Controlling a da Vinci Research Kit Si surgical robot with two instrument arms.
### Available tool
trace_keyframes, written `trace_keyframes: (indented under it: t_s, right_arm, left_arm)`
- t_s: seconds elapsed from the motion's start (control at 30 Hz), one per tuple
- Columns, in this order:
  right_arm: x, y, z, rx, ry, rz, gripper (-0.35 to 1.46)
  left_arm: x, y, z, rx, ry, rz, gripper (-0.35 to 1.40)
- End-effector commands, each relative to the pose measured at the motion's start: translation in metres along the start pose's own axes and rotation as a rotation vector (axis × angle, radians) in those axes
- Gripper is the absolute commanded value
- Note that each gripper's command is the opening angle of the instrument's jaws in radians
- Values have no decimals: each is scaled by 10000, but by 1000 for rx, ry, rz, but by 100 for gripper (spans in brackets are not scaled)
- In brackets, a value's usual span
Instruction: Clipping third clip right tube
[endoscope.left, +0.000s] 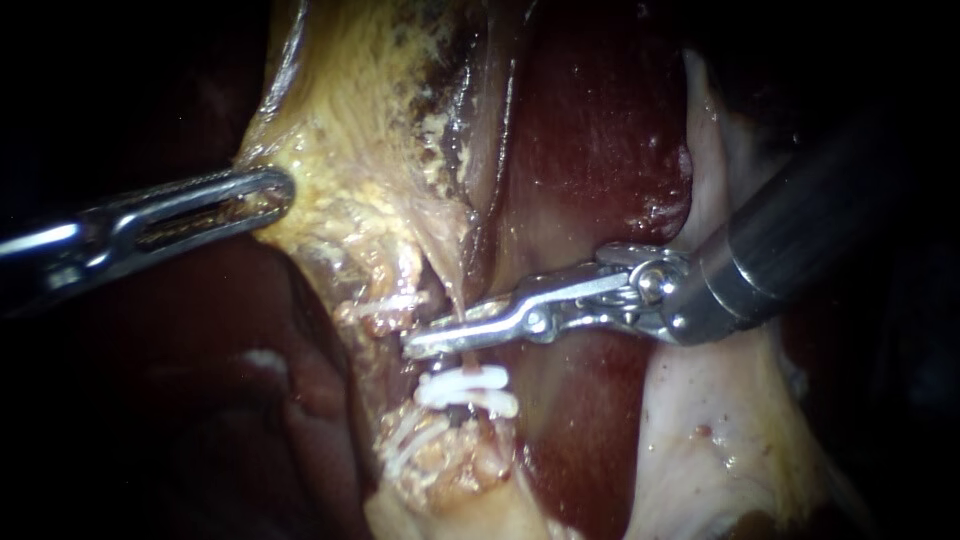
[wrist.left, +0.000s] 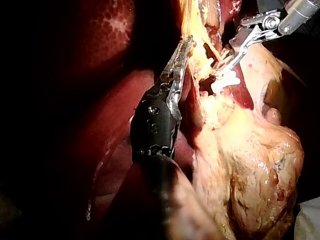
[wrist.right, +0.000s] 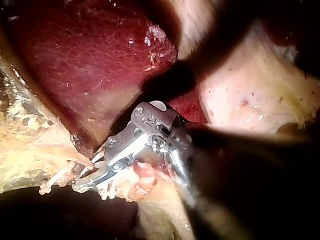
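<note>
Right tube (endoscope.left: 457, 292): vertical, frame centre. Right instrument (endoscope.left: 425, 343): claw crosses it horizontally, clamped on it just above 2 clips (endoscope.left: 465, 388). Left instrument (endoscope.left: 272, 192): claw clamped on yellow tissue (endoscope.left: 340, 150), upper left.

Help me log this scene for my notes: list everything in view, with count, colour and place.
liver: one, dark red, behind the tube and the right instrument.
yellowish tissue: one sheet, pale yellow, running down the middle towards the clips.
pale tissue: one fold, whitish, below the right instrument's shaft.
tube: one, thin, tan, running from the yellowish tissue down to the right instrument's tip.
clips: two clear ones, white, stacked on the tube just below that tip; more white pieces lie beside them, count unclear.
left instrument: one, silver, coming in from the left, shut on the edge of the yellowish tissue.
right instrument: one, silver tip on a dark shaft, coming in from the right, tip lying across the tube above the clips.
</note>
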Motion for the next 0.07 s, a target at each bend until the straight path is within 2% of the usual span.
trace_keyframes:
  t_s: [0.03, 0.07]
  right_arm:
    - [0, -1, 0, -1, 0, -1, -35]
    - [0, 0, 0, -1, 0, -1, -35]
  left_arm:
    - [0, 0, 0, 0, 0, 0, -35]
    - [0, 0, 0, 0, 0, 0, -35]
